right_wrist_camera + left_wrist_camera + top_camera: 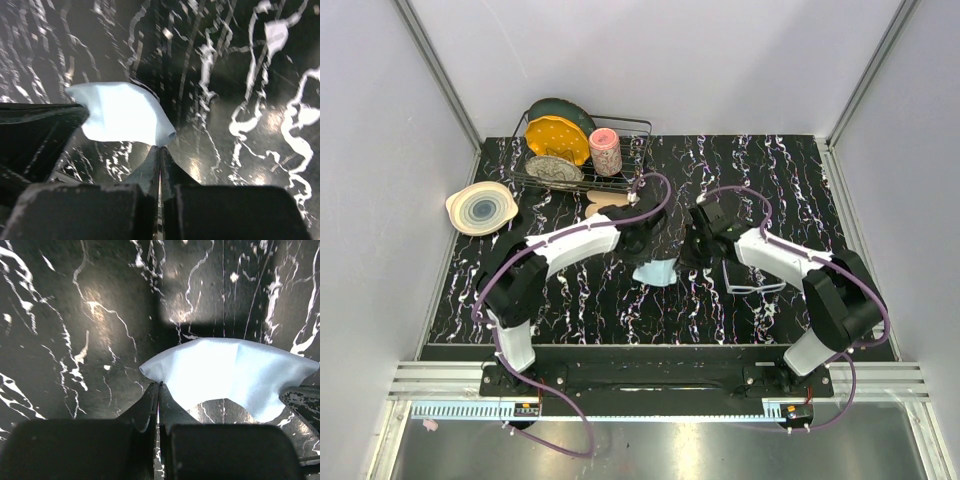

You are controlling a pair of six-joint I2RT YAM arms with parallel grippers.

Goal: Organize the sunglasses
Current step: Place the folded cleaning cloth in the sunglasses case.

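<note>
Currently the sunglasses [752, 280] lie flat on the black marbled table [790, 170], right of centre. You can see their thin pale frame just below the right arm's white forearm. Neither set of fingers touches them. They sit to the right of the right gripper [160, 147] and further again from the left gripper [158, 386]. Only the overhead view shows them; neither wrist camera has them in frame.

Between the two grippers is the light-blue cloth [657, 271], just left of the sunglasses and not touching them. Your left fingers are pressed tight together with no gap, pinching the near edge of the cloth beside one corner. The fabric fans out ahead and to the right in an arch. Your right fingers are clamped together too, their tips nipping a curled corner of the same cloth, which spreads away to the left of them. The sheet looks raised and bowed between the two grips, not lying flat.

Further out, at the table's far left, a wire dish rack [630, 125] holds a yellow plate [558, 138], a darker plate behind it, a patterned grey plate [555, 168] and a pink cup [606, 152]. A wooden utensil [605, 203] lies just in front of the rack. A cream dish with blue rings [480, 207] rests at the left edge.
</note>
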